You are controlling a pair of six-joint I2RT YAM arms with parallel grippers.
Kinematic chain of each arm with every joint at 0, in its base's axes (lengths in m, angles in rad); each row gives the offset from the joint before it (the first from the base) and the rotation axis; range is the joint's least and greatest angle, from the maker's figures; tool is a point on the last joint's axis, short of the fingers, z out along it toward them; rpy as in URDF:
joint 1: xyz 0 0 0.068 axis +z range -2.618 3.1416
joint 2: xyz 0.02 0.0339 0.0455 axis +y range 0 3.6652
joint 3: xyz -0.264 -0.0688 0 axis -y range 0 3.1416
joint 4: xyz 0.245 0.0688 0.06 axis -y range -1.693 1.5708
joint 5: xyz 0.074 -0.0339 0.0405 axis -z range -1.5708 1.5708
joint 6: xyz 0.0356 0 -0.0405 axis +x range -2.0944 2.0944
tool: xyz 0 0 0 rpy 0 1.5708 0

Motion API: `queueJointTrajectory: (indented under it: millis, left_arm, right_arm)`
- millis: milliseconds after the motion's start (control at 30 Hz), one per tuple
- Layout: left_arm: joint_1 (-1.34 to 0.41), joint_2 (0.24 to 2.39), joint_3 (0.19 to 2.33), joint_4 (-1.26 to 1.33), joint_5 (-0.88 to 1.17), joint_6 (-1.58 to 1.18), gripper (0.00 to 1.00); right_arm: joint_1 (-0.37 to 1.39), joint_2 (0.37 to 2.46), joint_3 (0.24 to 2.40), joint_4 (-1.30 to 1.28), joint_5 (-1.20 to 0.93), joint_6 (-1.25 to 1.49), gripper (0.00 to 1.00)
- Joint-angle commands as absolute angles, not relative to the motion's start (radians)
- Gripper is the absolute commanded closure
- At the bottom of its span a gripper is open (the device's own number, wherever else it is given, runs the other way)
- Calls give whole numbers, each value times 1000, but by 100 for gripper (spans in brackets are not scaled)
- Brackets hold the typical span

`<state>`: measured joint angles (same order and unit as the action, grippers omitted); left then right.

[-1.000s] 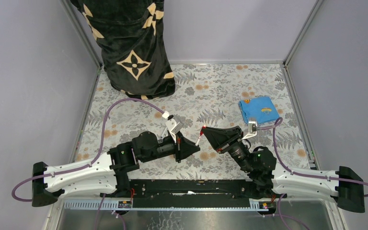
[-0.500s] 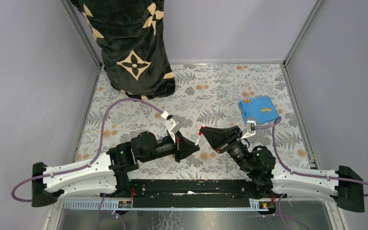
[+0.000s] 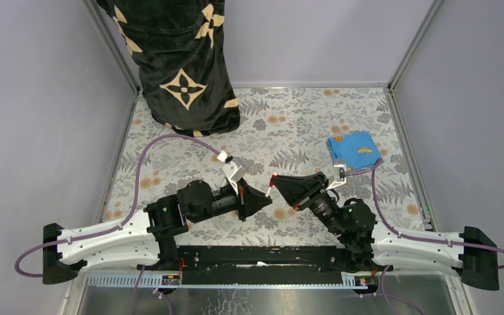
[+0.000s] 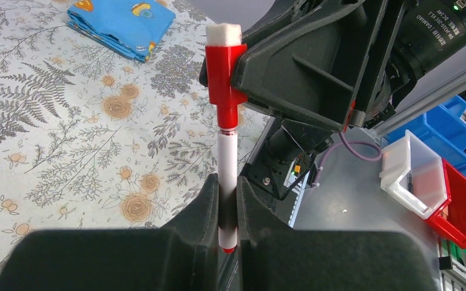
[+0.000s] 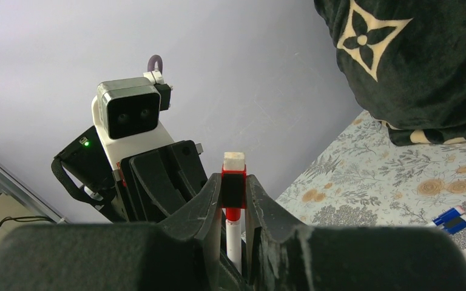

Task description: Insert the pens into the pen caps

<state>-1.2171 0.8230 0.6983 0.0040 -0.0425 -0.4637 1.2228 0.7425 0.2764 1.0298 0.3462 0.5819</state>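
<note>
A white pen [image 4: 227,163] with a red tail end is pinched between the fingers of my left gripper [image 4: 227,188], which is shut on its barrel. Its front end sits inside a red pen cap [image 4: 223,73]. My right gripper [image 5: 233,185] is shut on that red cap [image 5: 233,189], and the pen [image 5: 233,239] shows below it. In the top view the two grippers meet tip to tip over the middle of the table, left gripper [image 3: 260,199] and right gripper [image 3: 277,181], with the cap [image 3: 273,177] between them. Two blue-and-white pens [image 5: 452,219] lie side by side on the table.
A folded blue cloth [image 3: 353,149] lies at the back right of the floral table. A black patterned blanket hangs at the back left. Coloured plastic bins [image 4: 431,182] sit beyond the table's near edge. Grey walls close in both sides.
Both grippers, joined through the pen and red cap, have drifted a little to the left and away from the bases. Both grips are unchanged.
</note>
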Motion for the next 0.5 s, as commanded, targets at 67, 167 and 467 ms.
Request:
queueJointTrajectory:
  millis: [67,167,467]
  left_arm:
    - [-1224,803,698,52,-89,-451,100]
    - [-1224,793,696,54,-113,-458,100]
    - [-1225,752,688,64,-175,-469,100]
  right_arm:
    - [1220,755,327,1040,298,586,100]
    - [1219,769,333,1035,275,592,100]
    - [1220,832,362,1030,207,605,100]
